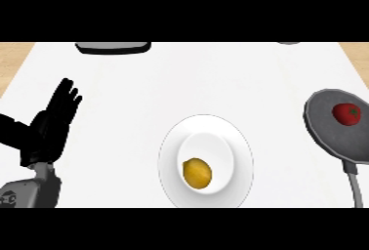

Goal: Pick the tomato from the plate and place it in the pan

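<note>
White plate (238, 146): one; it lay at the middle of the counter (216, 73); it held one yellow fruit (196, 173) in its lower part
Red tomato (346, 113): one; it was inside the pan, in the upper right part, not on the plate
Grey pan (328, 132): one; at the right edge, its handle (355, 188) pointing down
Left hand (51, 129): one, black; at the left, fingers straight and apart, pointing up, holding nothing
Right hand: it did not show
Dark object (114, 47): one; at the top edge, cut off
Writing: no readable label
</note>
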{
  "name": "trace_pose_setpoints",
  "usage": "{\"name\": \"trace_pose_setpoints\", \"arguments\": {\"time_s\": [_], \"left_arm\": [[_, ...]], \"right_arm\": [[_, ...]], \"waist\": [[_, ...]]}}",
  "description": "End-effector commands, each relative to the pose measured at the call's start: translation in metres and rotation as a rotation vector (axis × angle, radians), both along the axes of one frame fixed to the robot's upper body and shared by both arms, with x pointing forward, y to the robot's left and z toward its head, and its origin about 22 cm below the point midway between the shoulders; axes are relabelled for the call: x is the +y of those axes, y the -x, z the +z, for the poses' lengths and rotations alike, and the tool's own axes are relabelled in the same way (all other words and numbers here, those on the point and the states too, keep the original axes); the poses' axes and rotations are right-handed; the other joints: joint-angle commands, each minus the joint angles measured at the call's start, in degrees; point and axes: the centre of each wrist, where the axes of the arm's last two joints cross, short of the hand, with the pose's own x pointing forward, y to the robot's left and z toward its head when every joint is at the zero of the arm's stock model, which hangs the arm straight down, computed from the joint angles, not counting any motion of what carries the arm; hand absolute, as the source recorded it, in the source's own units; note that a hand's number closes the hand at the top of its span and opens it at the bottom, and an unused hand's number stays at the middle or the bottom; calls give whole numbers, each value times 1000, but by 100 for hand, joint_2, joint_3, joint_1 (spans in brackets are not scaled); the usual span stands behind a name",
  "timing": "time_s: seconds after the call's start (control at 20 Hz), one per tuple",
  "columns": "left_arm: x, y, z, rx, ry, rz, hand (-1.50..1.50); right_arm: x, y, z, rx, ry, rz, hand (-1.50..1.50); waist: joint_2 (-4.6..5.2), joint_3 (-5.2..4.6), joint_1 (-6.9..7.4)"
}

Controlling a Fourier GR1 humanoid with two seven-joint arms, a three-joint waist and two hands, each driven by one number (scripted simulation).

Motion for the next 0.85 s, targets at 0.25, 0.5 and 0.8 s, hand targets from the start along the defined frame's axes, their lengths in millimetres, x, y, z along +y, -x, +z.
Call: {"name": "trace_pose_setpoints", "arguments": {"time_s": [0.25,0.5,0.8], "left_arm": [[13,4,1,2,8,28,0],[-8,3,2,-14,0,-18,0],[-2,-1,4,-6,6,-19,0]], "right_arm": [[-53,118,3,-178,-183,143,-150],[-52,152,10,-159,-137,149,-150],[-38,199,-2,-144,-124,107,-150]], "waist": [[-2,-7,-42],[28,-2,89],[32,-3,88]]}}
